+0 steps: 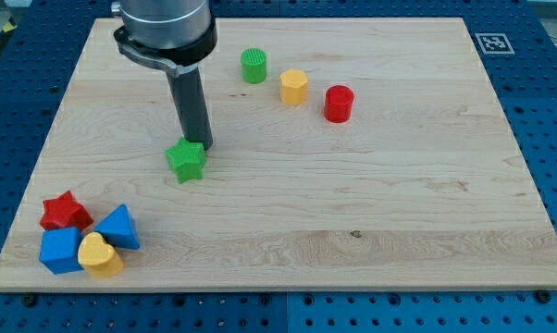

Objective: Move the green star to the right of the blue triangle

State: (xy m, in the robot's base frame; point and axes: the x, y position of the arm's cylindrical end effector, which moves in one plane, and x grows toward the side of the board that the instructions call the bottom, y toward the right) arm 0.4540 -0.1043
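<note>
The green star [186, 160] lies on the wooden board [371, 203], left of the middle. My tip [203, 146] is at the star's upper right edge, touching or almost touching it. The blue triangle [119, 228] sits in a cluster at the view's bottom left, well below and to the left of the star. The rod rises from the tip to the arm's dark round head [163, 28] at the view's top.
Next to the blue triangle are a red star [64, 212], a blue cube [60, 251] and a yellow heart [99, 256]. Near the view's top stand a green cylinder [253, 66], a yellow hexagonal block [294, 87] and a red cylinder [339, 104].
</note>
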